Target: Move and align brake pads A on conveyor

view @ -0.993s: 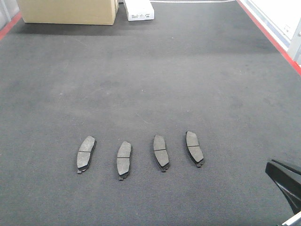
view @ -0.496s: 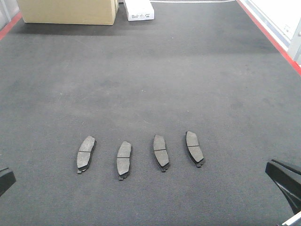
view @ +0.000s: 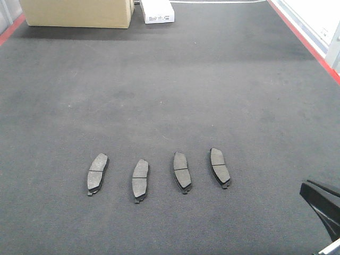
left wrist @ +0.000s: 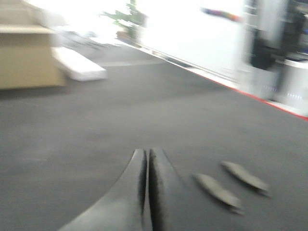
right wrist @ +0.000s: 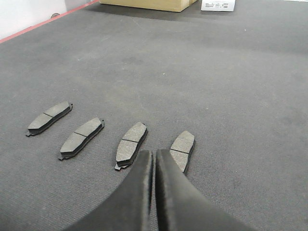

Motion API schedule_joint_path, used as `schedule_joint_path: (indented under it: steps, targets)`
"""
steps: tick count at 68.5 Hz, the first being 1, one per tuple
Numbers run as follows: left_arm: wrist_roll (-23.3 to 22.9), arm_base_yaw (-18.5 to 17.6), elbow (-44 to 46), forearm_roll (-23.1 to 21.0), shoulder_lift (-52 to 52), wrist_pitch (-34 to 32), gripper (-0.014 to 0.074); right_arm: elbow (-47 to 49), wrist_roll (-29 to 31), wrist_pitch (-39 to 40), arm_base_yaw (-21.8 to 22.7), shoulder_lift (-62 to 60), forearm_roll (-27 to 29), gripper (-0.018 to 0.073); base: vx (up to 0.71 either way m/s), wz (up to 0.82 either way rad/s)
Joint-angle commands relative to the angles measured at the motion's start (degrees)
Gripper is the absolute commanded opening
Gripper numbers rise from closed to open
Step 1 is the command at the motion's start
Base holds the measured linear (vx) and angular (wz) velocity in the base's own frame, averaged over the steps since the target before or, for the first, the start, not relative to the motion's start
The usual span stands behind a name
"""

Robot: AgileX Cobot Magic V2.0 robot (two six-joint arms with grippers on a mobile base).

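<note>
**Brake Pads A: Position and Condition on the Conveyor**

Four brake pads A are lying flat in a loose row on the near half of the conveyor [view: 175, 90]. From left to right in the front view: first pad [view: 97, 173], second pad [view: 140, 180], third pad [view: 181, 172], fourth pad [view: 219, 167]. Each pad is showing a dark grey, slightly curved oblong face, a groove crossing its centre, and a thin darker backing plate protruding at the lower end. The pads are sitting apart from one another and are not parallel: the left two are leaning one way, the right two the other.

The belt is showing a dark grey felt-like surface with red frame edges along both sides. At the far end, a cardboard box [view: 77, 13] and a white box [view: 157, 11] are resting; the dark print on the white box is too small to read.

The right claw [right wrist: 154, 168] is hovering over the belt near the fourth pad, fingers pressed together, holding nothing. The left claw [left wrist: 147, 166] is likewise fully narrowed and empty; its view is blurred.
</note>
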State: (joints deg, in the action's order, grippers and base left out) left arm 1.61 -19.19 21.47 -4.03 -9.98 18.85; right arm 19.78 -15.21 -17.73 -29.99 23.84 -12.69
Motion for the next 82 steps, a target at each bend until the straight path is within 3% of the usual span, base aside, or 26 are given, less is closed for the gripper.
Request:
schedule_joint_path:
  steps: [1,11,20,34,44,82]
  targets:
    - [0.01,5.57,-0.84,1.24,3.19,-3.94,-0.0006,1.46,0.33,4.14,0.02,0.28,-0.92,-0.0006,0.0,0.0]
    - [0.01,14.26,-5.17,1.24,9.62,-3.94,-0.0006,1.46,0.33,4.14,0.02,0.28,-0.92,-0.0006,0.0,0.0]
    - [0.28,18.0,-9.35,1.43,11.49,-4.51,-0.0006,1.46,0.33,4.14,0.02,0.28,-0.92,-0.0006,0.0,0.0]
    - [0.33,18.07,-16.87,1.26,11.54,-6.9,-0.0006,1.46,0.33,3.76,0.02,0.28,-0.92,-0.0006,0.0,0.0]
    - [0.28,18.07,-21.91,0.72,11.54,-13.51,-0.0006,1.46,0.33,3.76,0.02,0.28,-0.92,-0.0006,0.0,0.0]
    - [0.28,18.07,-21.89,0.77,11.48,-13.56,-0.0006,1.46,0.33,3.76,0.02,0.28,-0.92,-0.0006,0.0,0.0]
